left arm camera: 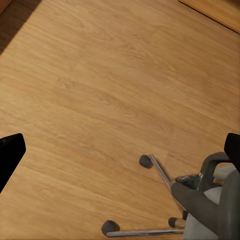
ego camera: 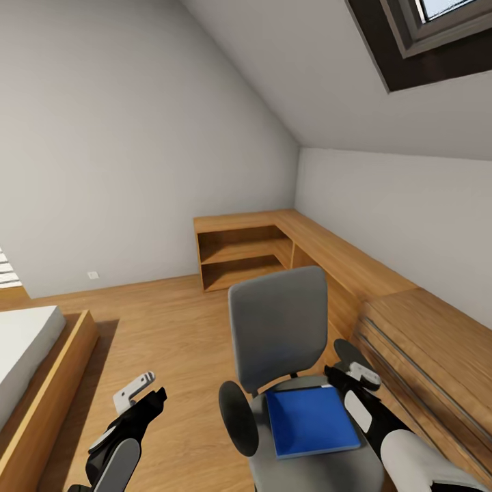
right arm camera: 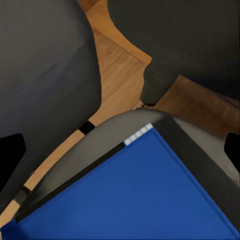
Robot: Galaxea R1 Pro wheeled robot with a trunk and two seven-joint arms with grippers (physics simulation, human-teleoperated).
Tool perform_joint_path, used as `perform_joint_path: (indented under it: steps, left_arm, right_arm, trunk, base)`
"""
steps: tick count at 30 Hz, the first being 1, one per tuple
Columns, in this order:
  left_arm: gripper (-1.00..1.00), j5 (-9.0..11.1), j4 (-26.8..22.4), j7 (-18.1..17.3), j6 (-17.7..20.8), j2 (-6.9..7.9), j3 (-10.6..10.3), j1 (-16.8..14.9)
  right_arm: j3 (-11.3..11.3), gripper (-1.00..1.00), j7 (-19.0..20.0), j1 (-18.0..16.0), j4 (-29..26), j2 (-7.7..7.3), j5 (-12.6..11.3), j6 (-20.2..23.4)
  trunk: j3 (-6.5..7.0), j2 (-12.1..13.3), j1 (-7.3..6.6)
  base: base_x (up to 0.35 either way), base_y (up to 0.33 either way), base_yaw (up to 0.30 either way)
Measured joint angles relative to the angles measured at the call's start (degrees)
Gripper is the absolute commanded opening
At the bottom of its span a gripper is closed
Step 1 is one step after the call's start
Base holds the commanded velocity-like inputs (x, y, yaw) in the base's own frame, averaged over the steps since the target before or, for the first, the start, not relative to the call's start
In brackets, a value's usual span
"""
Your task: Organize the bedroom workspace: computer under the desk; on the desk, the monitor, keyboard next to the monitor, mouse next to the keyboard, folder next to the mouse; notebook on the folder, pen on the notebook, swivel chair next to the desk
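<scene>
- While one swivel chair point(ego camera: 280, 335) stands in the middle of the floor facing the robot, a single blue folder point(ego camera: 311, 420) lies flat on its grey seat, in front of the backrest.
- Two black armrests flank the seat; in the left wrist view the chair's chrome legs point(left arm camera: 160, 172) show three dark casters resting on the boards.
- Two grippers are in sight: the left gripper point(ego camera: 140, 393) hangs over bare floor well to the left of the chair, fingers spread apart and holding nothing.
- The right gripper point(ego camera: 352, 372) hovers at the chair's right side, just above the folder's far right corner; its fingers are apart, with nothing between them.
- In the right wrist view, the folder point(right arm camera: 135, 195) covers part of the seat, one corner close to the seat's back edge beneath the backrest.
- The floor point(ego camera: 171, 321) is light wooden planking throughout.
- Behind the chair, one L-shaped wooden shelf unit point(ego camera: 246, 249) runs into the corner; a wooden chest point(ego camera: 430, 348) with long bar handles stands to the chair's right.
- One bed point(ego camera: 27, 355) in a wooden frame sits far left of the chair.
- The walls are plain pale grey, and one skylight point(ego camera: 437, 20) is set in the sloping ceiling.
</scene>
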Motion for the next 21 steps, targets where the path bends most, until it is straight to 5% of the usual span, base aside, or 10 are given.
perform_joint_path:
  steps: [21]
  left_arm:
    - [1.0, 0.0, 0.0, 0.0, -0.01, -0.08, 0.0, 0.01]
  right_arm:
    - [0.61, 1.0, -8.64, -2.63, 0.05, 0.37, 0.65, 0.85]
  trunk:
    - [-3.77, -8.43, 4.61]
  base:
    - [0.0, 0.0, 0.0]
